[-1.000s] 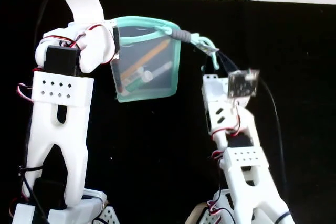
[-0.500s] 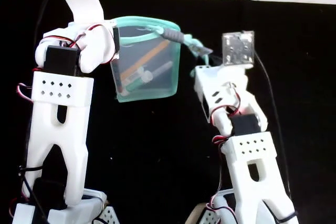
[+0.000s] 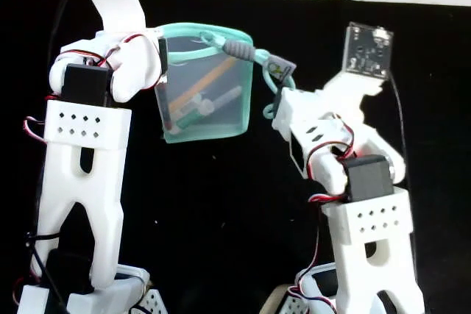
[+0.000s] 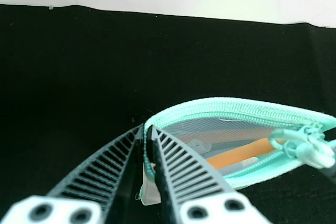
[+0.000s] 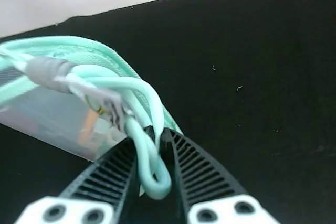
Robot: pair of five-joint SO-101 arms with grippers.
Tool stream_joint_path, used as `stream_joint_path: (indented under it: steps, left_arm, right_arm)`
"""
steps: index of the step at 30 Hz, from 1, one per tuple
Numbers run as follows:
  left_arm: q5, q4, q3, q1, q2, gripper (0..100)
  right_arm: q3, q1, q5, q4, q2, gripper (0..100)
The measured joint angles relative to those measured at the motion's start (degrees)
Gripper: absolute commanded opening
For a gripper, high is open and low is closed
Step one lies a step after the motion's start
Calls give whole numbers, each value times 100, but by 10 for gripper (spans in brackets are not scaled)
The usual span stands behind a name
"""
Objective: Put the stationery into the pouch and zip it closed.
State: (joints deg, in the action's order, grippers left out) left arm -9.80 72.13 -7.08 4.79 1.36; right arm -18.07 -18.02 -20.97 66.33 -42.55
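Black table [image 3: 221,218] runs under and behind the pouch. Both arms are raised above it: left arm [image 3: 81,145] on one side of the pouch, right arm [image 3: 360,204] on the other.

Pouch [image 3: 210,108] is mint and see-through, hanging in the air between the two arms, off the table. From the left wrist the pouch mouth [image 4: 236,124] gapes, zip not closed.

Left gripper [image 4: 147,129] is pinched tight on the pouch's end seam, fingers nearly meeting, fabric between them. In the high view the left gripper [image 3: 163,68] sits at the pouch's upper corner, the end away from the zip pull.

Right gripper [image 5: 160,132] is clamped on the cord loop [image 5: 147,129], just beside the pouch's other end. High view has the right gripper [image 3: 271,108] just off that edge.

Inside the pouch: orange pencil [image 3: 210,79] lying diagonal, white pen [image 3: 221,101] below it, a green item [image 3: 188,119] near the bottom.

Grey pull sleeve [image 3: 237,49] sits at the pouch's top corner on the right gripper's side, with a small tag [image 3: 280,68] on the cord.
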Motion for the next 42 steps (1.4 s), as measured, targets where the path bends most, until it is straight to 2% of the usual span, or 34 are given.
stream_joint_path:
  steps: [15,22,29,34,42]
  left_arm:
    - [35,9,-352,9,-18,7]
    - [35,18,-826,149,-35,12]
    - [721,26,-1064,642,-53,147]
    - [835,26,-1327,800,-53,231]
    - [853,747,-2198,809,-132,241]
  right_arm:
    - [1934,-9,-730,299,-18,5]
    - [2409,475,-976,35,-9,5]
    - [2479,536,-976,-158,-9,5]
    - [2488,536,-976,-519,-9,5]
    - [2479,545,-976,-976,0,5]
